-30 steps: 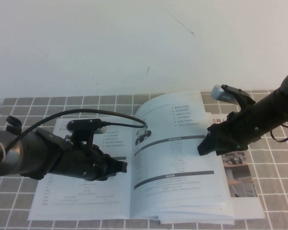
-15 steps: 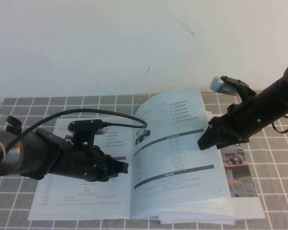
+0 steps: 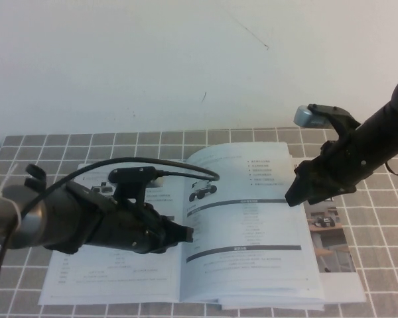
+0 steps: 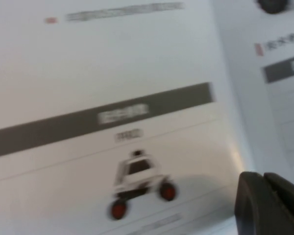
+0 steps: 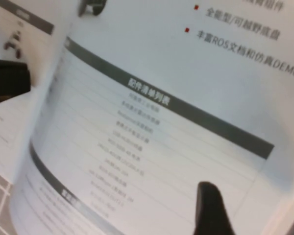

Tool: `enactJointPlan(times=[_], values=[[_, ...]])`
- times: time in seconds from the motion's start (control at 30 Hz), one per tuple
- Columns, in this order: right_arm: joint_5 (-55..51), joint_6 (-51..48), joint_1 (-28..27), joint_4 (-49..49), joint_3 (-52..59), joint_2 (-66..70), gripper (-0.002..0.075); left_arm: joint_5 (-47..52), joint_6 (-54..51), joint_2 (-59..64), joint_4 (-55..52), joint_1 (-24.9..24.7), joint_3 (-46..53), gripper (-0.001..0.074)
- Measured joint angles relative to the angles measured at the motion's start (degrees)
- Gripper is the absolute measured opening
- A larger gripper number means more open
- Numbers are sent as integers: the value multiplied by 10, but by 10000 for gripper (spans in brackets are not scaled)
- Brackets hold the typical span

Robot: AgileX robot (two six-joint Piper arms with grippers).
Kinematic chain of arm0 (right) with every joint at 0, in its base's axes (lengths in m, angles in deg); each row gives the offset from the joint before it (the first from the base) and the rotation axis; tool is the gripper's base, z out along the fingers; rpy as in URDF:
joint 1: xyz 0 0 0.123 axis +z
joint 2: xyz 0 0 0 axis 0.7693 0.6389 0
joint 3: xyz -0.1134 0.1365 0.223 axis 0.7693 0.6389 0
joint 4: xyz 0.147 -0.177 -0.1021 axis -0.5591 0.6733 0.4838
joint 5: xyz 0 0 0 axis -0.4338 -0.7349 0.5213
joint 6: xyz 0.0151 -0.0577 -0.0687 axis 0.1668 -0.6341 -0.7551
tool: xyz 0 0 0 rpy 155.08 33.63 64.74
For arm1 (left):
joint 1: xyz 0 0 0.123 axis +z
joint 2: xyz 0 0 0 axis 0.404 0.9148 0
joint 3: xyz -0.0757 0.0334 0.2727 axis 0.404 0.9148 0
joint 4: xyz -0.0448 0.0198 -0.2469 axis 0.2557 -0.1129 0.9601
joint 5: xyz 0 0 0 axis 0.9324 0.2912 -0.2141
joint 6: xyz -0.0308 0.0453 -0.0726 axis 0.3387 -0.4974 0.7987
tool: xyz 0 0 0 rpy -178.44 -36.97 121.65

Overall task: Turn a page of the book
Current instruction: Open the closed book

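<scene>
Right gripper (image 3: 293, 197) at the page (image 3: 252, 218) outer edge, grip cannot be told, left gripper (image 3: 186, 234) low over the book (image 3: 113, 278) near its spine, fingers pressed together, left wrist view alone showing a red-wheeled rover picture (image 4: 137, 188)

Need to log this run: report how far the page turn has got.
Done: the book lies open, and the page bows up off the right-hand stack. In hand: the right gripper is at the page's outer edge; the left gripper sits low by the spine. Left: carry the page over the spine and lay it flat.

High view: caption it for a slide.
Right gripper hovers by the page of the book; left gripper hovers near the spine.
</scene>
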Motion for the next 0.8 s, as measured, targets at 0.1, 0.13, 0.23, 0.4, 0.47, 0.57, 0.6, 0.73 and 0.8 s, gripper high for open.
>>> enactJointPlan(times=[0.1, 0.13, 0.23, 0.4, 0.47, 0.57, 0.6, 0.73, 0.8], values=[[-6, 15, 0, 22, -1, 0, 388, -24, -6, 0, 18, -26, 0, -4], [-7, 19, 0, 27, -1, 0, 388, -31, -7, 0, 24, -34, 0, -4], [-2, 27, 0, 28, 5, 0, 388, -38, -10, 1, 29, -45, 0, -4], [41, 28, 0, 20, 52, 0, 388, -44, -12, 0, 33, -45, 0, -4], [51, 28, 0, 17, 68, 0, 388, -44, -16, -6, 26, -45, -1, -4], [52, 23, 0, 13, 73, 0, 388, -36, -19, -32, 4, -45, -9, -4], [52, 22, 0, 9, 73, 0, 388, -33, -19, -41, -4, -45, -11, -4], [52, 8, 0, -27, 73, 0, 388, -24, -15, -81, -37, -42, -13, -4], [52, 1, 1, -42, 73, 0, 388, -12, 3, -87, -60, -32, -13, -4]])
